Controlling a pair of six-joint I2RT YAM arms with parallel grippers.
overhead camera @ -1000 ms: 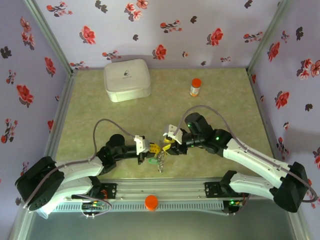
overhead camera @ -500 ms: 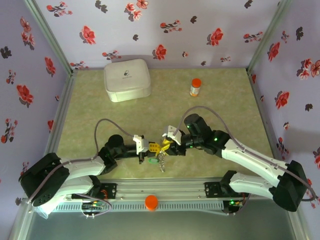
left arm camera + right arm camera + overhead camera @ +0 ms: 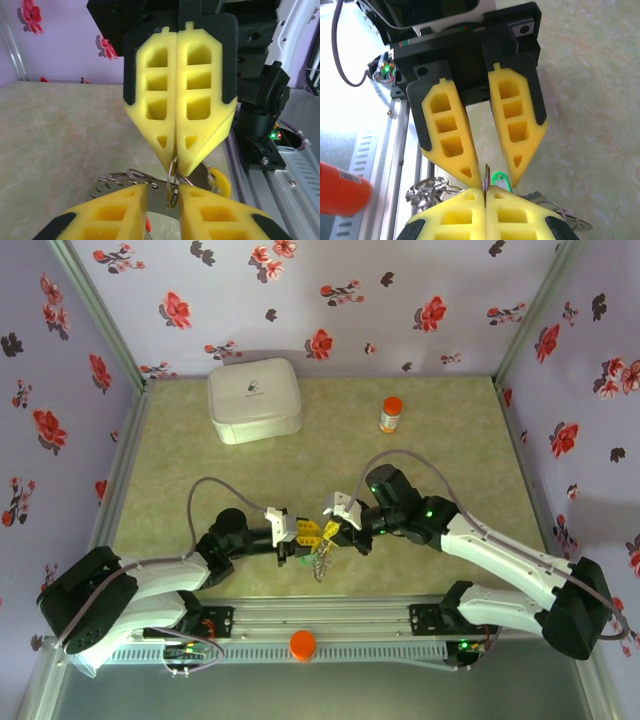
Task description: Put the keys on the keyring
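Right hand (image 3: 175, 159) clamped on thin silver metal ring (image 3: 171, 182); left hand (image 3: 490, 172) narrowly parted.
Hands meet tip to tip. Ring stands edge-on inside the left hand's gap, flat faces toward its pads.

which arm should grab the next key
Probably left: the left gripper is open and empty by the keys, while the right gripper is shut on the ring.
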